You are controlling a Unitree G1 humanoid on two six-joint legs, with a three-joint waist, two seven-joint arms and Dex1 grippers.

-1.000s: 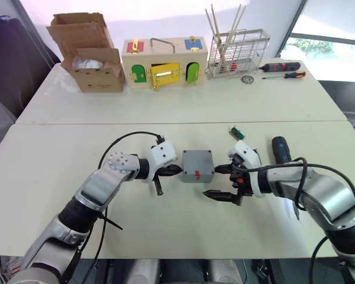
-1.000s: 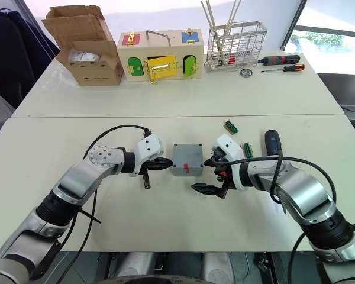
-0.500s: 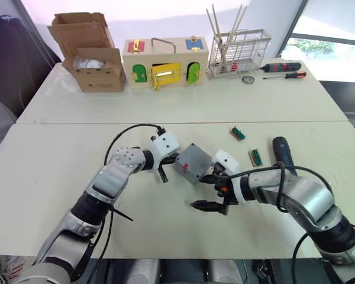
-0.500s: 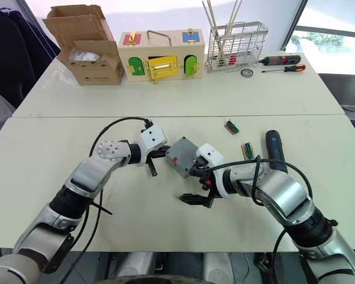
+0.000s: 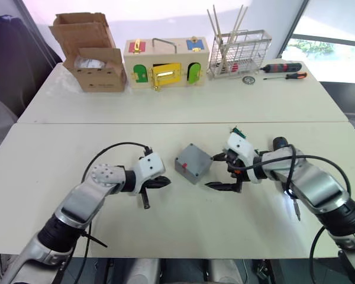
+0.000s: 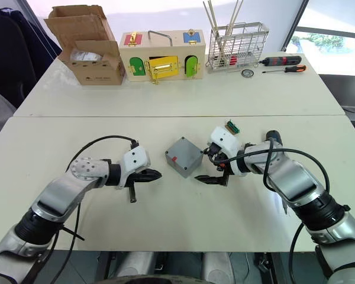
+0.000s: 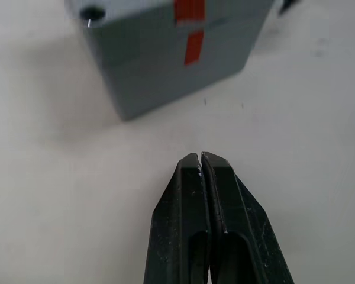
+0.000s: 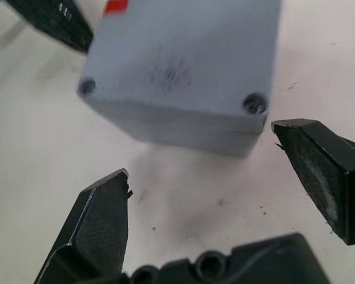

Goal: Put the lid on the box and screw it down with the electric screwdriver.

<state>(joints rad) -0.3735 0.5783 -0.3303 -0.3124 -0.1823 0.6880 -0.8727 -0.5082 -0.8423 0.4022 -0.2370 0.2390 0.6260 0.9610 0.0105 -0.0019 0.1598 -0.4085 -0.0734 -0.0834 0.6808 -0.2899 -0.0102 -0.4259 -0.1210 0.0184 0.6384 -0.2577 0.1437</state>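
The grey box (image 5: 193, 163) rests on the white table, turned corner-on between my two grippers. The lid (image 8: 177, 59) sits on top of it, with screw holes at its corners; a seam and a strip of red tape (image 7: 192, 41) show on the side wall. My left gripper (image 5: 167, 181) is shut and empty, a short way left of the box. My right gripper (image 5: 213, 171) stands open just right of the box, one finger on each side of its near corner, not touching. The black electric screwdriver (image 5: 279, 144) lies behind my right forearm, partly hidden.
At the back stand a cardboard box (image 5: 92, 56), a wooden box with coloured doors (image 5: 165, 62) and a wire rack (image 5: 239, 52). Two manual screwdrivers (image 5: 284, 70) lie at the far right. A small green part (image 5: 235, 129) lies beyond my right gripper.
The box, between both grippers half a second ago, now sits flat and turned. My left gripper has drawn back left. My right gripper has backed off to the right.
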